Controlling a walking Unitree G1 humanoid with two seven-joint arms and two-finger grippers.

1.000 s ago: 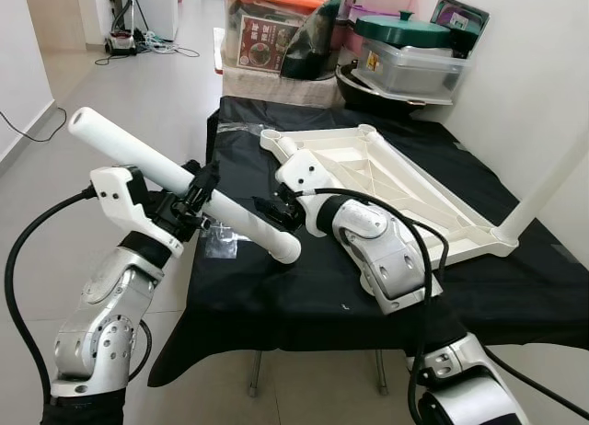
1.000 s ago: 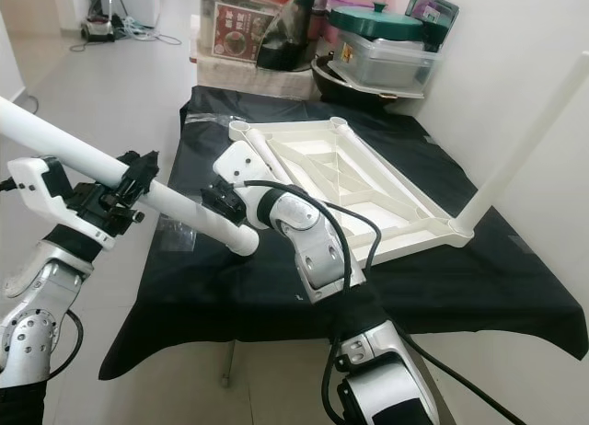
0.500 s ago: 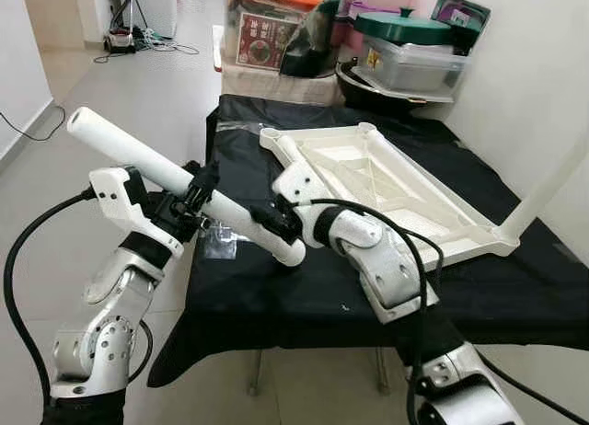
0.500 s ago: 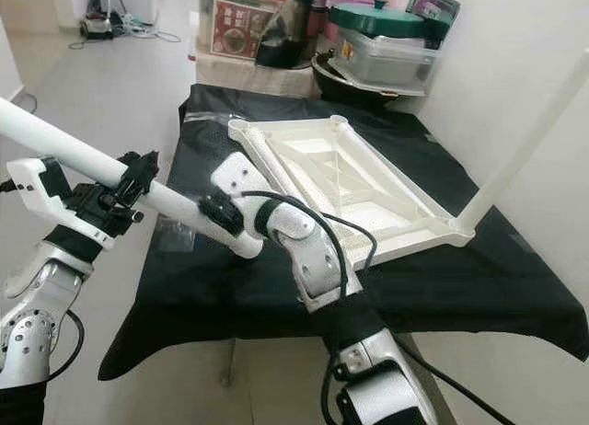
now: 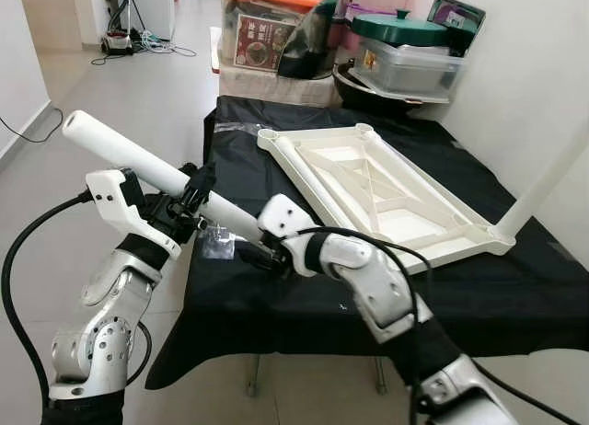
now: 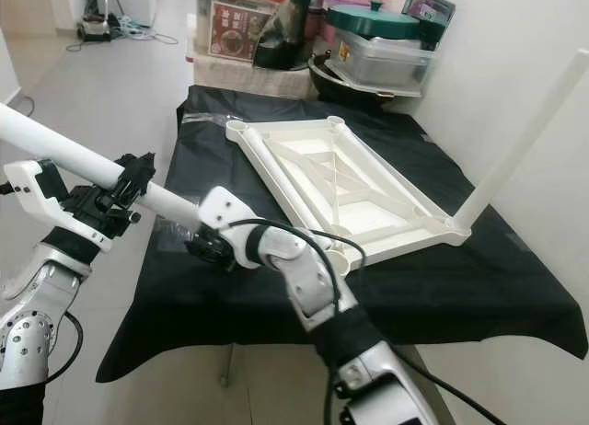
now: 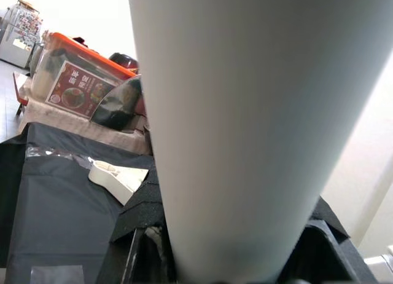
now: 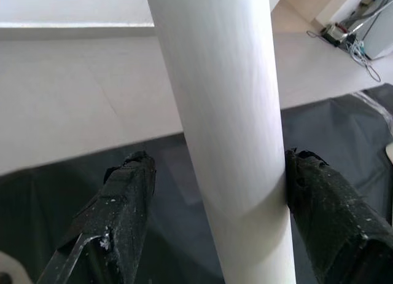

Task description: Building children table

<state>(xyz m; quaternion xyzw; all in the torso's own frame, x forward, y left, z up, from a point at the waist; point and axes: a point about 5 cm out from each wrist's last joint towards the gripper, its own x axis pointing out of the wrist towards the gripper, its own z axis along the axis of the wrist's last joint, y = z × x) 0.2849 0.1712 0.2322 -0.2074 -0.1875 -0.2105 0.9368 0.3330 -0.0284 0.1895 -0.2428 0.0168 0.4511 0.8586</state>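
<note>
Over the table's edge, white leg (image 5: pixel 138 160) in left hand (image 5: pixel 195 201).

A white table leg (image 5: pixel 138 161) slants over the table's near-left corner. The white tabletop (image 5: pixel 386 195) lies upside down on black cloth (image 5: pixel 276 287), one leg (image 5: pixel 543 181) attached.

Near edge: bare black tabletop (image 5: pixel 276 301) lies open in front of the upturned table frame (image 5: pixel 386 190).
Left side: the white leg (image 5: pixel 156 172) slants across, held by the left gripper.
Far end: stacked boxes (image 5: pixel 276 39) and pots crowd the back.
Right corner: 1 fitted leg (image 6: pixel 515 149) stands upright.
</note>
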